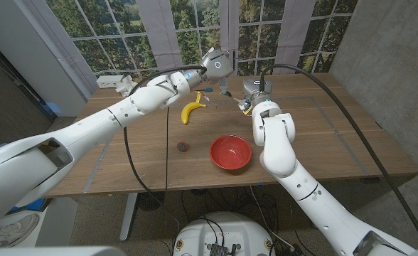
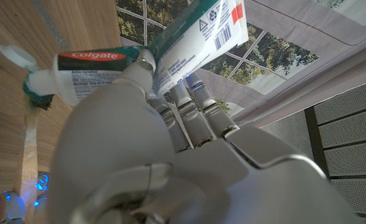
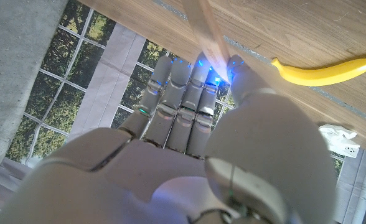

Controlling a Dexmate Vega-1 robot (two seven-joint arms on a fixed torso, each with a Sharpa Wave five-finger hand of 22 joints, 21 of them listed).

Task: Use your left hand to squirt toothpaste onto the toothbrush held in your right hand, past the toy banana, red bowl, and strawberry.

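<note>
My left hand [image 1: 215, 64] hangs over the far middle of the table and grips a Colgate toothpaste tube [image 2: 170, 50], its white nozzle end [image 2: 13, 55] pointing down at the table. Just to its right, my right hand [image 1: 256, 98] holds a pale-handled toothbrush [image 3: 205, 31]. The brush head with green bristles [image 2: 37, 104] lies right below the nozzle; I cannot tell whether they touch. The toy banana [image 1: 193, 110] lies nearer than both hands, the red bowl [image 1: 230, 151] and the small dark strawberry [image 1: 184, 147] nearer still.
A white power strip [image 1: 113, 82] lies at the table's far left edge. Windows and curtains stand behind the table. A black cable [image 1: 127, 153] from my left arm hangs across the table left of the strawberry.
</note>
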